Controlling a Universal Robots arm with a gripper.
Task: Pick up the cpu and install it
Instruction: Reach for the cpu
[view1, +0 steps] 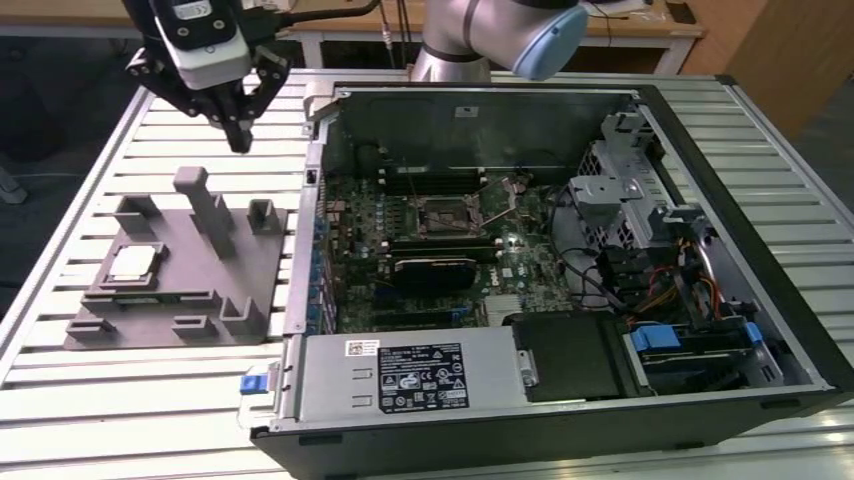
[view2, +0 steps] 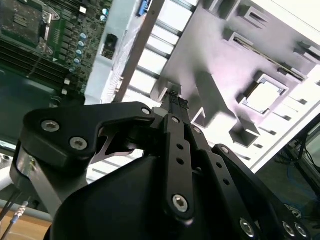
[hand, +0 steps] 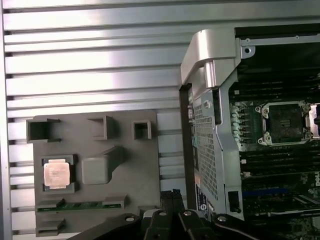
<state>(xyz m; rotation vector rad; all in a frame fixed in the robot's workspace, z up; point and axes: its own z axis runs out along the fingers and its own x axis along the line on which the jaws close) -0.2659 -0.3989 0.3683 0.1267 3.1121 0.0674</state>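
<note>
- Counter (view1: 134, 400): the slatted metal top is carrying everything. The grey fixture (view1: 160, 305) is lying on the exterior view's left, and the open computer case (view1: 481, 120) is taking up the middle and right.
- cpu (view1: 134, 263): it is lying flat in a square recess on the left part of the fixture, pale metal top facing up. Nothing is touching it. It is also showing seated in the same recess in the first wrist view (hand: 56, 173).
- Gripper (view1: 240, 143): it is hanging in the air over the far end of the fixture, well apart from the cpu. The fingers (view2: 175, 102) are pressing together at the tips and are pinching nothing.
- Socket (view1: 447, 212): it is sitting mid-board inside the case. In the first wrist view its dark centre (hand: 285, 120) is looking bare, so I am judging it empty.
- Progress: the task is looking barely begun. The cpu is not yet being lifted, so both the pick-up and the installation are remaining.
</note>
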